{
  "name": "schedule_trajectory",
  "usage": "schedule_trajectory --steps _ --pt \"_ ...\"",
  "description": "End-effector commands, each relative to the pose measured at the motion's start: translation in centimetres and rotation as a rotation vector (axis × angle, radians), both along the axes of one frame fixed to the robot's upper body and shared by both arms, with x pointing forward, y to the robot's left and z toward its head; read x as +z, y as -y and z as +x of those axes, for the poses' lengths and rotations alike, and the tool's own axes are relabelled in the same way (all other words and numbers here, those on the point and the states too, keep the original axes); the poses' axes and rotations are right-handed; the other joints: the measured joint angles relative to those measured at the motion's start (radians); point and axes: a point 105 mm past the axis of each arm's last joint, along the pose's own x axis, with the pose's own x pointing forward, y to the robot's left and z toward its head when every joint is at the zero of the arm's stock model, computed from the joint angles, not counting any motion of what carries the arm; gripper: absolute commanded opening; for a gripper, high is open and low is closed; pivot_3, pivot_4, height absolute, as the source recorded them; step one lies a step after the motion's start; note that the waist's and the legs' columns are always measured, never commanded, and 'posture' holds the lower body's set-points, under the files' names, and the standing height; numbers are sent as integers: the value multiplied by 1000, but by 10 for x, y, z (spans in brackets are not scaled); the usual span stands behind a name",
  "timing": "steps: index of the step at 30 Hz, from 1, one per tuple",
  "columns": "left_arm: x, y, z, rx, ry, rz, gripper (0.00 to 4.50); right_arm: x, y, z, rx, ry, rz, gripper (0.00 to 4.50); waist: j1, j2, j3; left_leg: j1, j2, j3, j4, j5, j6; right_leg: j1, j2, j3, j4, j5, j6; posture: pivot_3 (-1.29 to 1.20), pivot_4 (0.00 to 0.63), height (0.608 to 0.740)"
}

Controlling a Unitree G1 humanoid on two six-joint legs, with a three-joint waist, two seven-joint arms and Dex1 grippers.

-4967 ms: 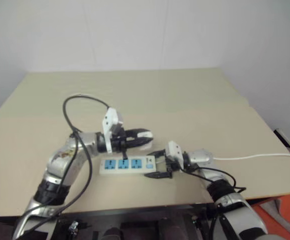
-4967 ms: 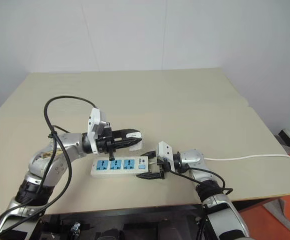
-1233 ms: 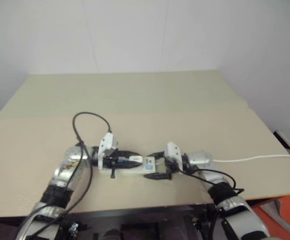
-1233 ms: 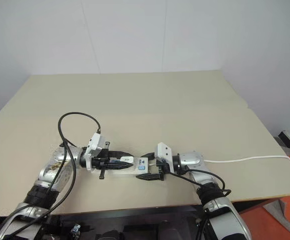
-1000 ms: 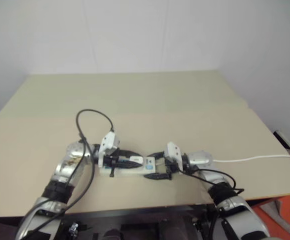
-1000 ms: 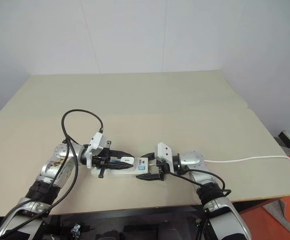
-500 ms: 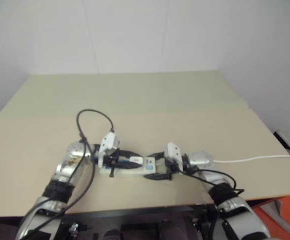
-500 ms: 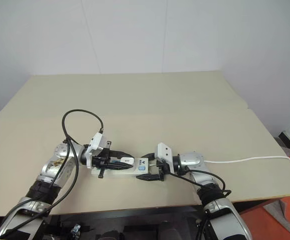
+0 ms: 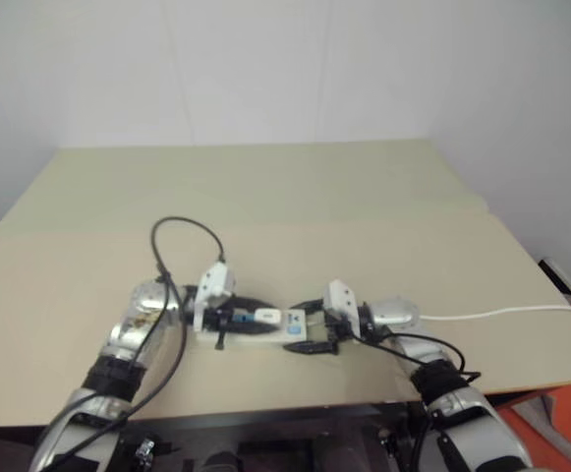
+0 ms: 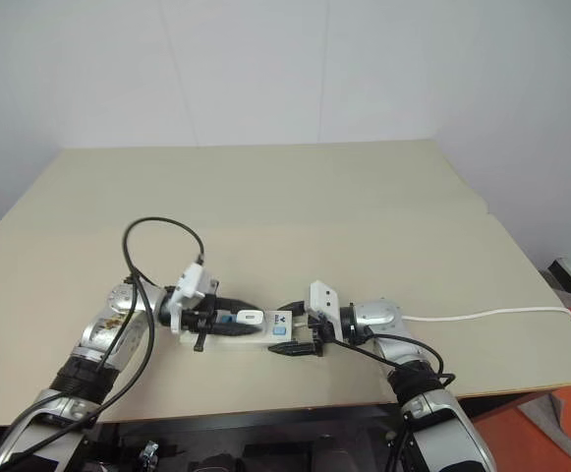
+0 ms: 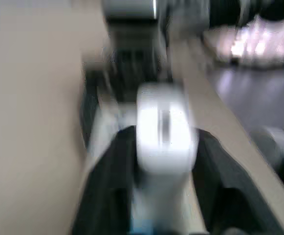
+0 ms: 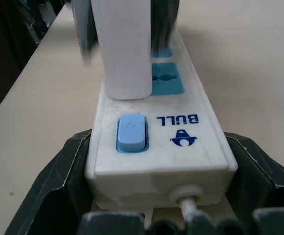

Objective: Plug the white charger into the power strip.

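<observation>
Charger [image 12: 127,54] standing upright on the power strip [image 12: 161,142], seated in the socket next to the blue switch [image 12: 131,132], so the plugging looks done or nearly so. Strip lies flat on the counter [image 10: 364,216] near its front edge, lengthwise between the two arms. Right tool [image 12: 156,196] grips the strip's switch end, one finger on each long side, cord [image 10: 482,314] leading out past it toward the right edge; judged purpose is to brace the strip against the push of insertion. Left tool [image 11: 156,161] reaches in from the opposite end with its fingers [image 11: 110,166] on either side of the charger; a slight gap seems to show on each side, so it reads as opened, the charger apparently standing unaided.
</observation>
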Motion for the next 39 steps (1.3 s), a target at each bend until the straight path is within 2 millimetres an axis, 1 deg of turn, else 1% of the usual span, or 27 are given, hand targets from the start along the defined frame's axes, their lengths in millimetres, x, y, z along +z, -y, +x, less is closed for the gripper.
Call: schedule_trajectory --steps 1,2,3,5,6,9,11,12,14,16,19,21,24,28,32,35,39 --pt "-27 -8 -8 0 -111 85 2857 -2 3 1 -5 -8 -19 3435 3 1 -1 1 0 0 0 0 0 0 0 0 0 0 0 0 150 740" --pt "-26 -8 -8 2 -104 83 3113 -2 2 1 -5 -8 -18 3435 3 2 -1 0 0 0 0 0 0 1 0 0 0 0 0 0 150 740" --pt "-25 -8 -7 2 -99 81 3508 -2 2 1 -5 -7 -18 3435 3 3 -2 0 0 0 0 0 0 1 0 0 0 0 0 0 150 740" --pt "-23 -9 -6 5 -93 76 4109 -1 2 1 -4 -6 -16 3435 3 3 -2 1 0 0 0 0 0 1 0 0 -1 0 0 0 150 740" --pt "-23 -9 -6 6 -92 75 4487 -1 1 1 -4 -6 -15 3435 3 3 -2 1 0 0 0 0 0 1 0 0 -1 0 0 0 150 740" --pt "-17 -9 -5 1 -78 69 4487 -2 0 1 0 -9 -14 3435 3 3 -2 0 0 0 0 0 0 1 0 0 -1 0 0 0 150 740" --pt "-7 -10 -4 5 -45 53 4500 -2 -1 1 1 -14 -17 4172 2 3 -2 0 0 0 0 0 0 1 0 0 -1 0 0 0 150 740" --pt "-2 -11 -2 9 -22 42 4500 -2 -1 1 1 -16 -20 4439 2 3 -2 0 0 0 0 0 0 0 0 0 -1 0 0 0 150 740" --pt "8 -16 1 27 39 39 4500 -2 0 1 0 -16 -25 4478 2 3 -2 0 0 0 0 0 0 0 0 0 -1 0 0 0 150 740" --pt "18 -23 2 41 60 39 4500 -1 3 3 -13 0 -28 4478 1 3 -2 -1 0 0 0 0 0 -1 0 0 -1 0 0 0 150 740" --pt "30 -37 -5 41 78 61 4500 3 13 4 -28 26 -45 4478 3 3 0 -2 0 0 0 0 0 -2 0 0 -1 0 0 0 150 740" --pt "38 -49 -12 46 85 86 4500 11 24 5 -54 46 -38 4478 4 3 3 -3 0 0 0 0 0 -3 0 0 -2 0 0 0 150 740" --pt "51 -69 -20 82 100 114 4500 28 46 6 -116 85 -20 4478 14 3 10 -6 0 0 0 0 0 -4 -1 -1 -4 0 0 0 150 740" --pt "66 -95 -26 171 120 148 4500 45 79 -4 -162 109 -39 4478 31 3 13 -22 0 0 2 0 0 -20 -2 -1 -4 2 -1 0 150 740" --pt "76 -118 -37 249 134 195 4500 66 112 -5 -254 132 -48 4478 30 4 15 -22 0 1 1 0 0 -20 -2 -1 -5 2 -1 0 150 740" --pt "88 -136 -45 307 149 230 4500 85 133 -7 -309 162 -55 4478 31 4 16 -22 0 2 1 0 0 -20 -2 -1 -6 2 0 0 150 740" --pt "102 -151 -57 363 143 241 4500 101 150 -14 -332 183 -81 4478 31 4 17 -22 2 2 1 0 0 -20 -2 -2 -6 2 0 0 150 740"
